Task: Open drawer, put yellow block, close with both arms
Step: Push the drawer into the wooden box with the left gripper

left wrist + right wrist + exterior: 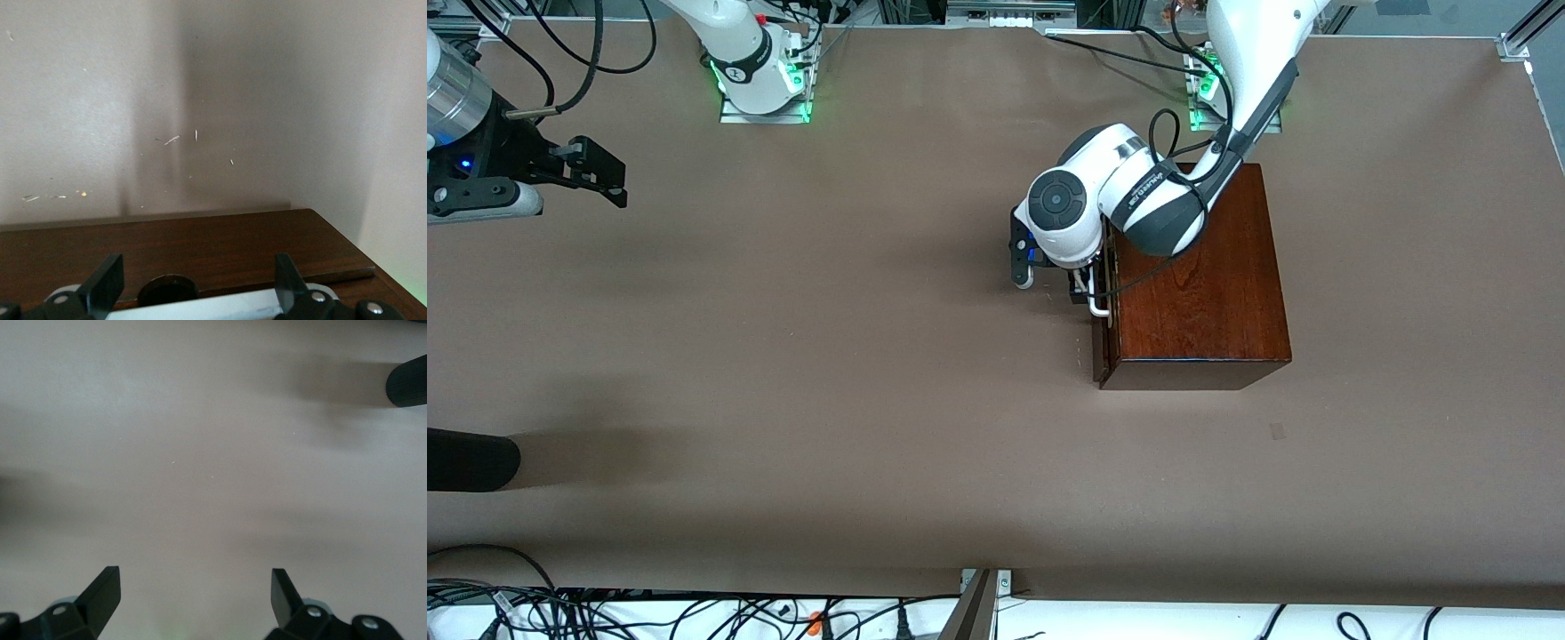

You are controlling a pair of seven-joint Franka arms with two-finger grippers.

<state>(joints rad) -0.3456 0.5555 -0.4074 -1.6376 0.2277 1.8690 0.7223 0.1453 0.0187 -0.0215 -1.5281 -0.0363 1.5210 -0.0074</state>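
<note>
- right gripper [600, 173]: hangs over bare table [827, 356] toward the right arm's end, well apart from the wooden box [1200, 276]; fingers [100, 593] spread wide with nothing between them; this arm waits
- dark rounded object [471, 460]: lies on the table at the right arm's end, nearer the front camera than the box; cannot tell what it is
- left gripper [1080, 284]: down in front of the drawer [1104, 311], at the white handle [1098, 302]; left wrist view shows the fingers [107, 283] apart with the white bar [220, 307] running between them; straddling the handle, not clamped on it
- drawer: front looks flush with the box or barely out; pale interior not showing; judged shut again
- yellow block: not visible in any view; cannot say where it lies
- progress, as a judgement: at the end; the drawer is shut and the left arm is about to leave the handle; left to do: only draw the left arm back from the shut drawer
</note>
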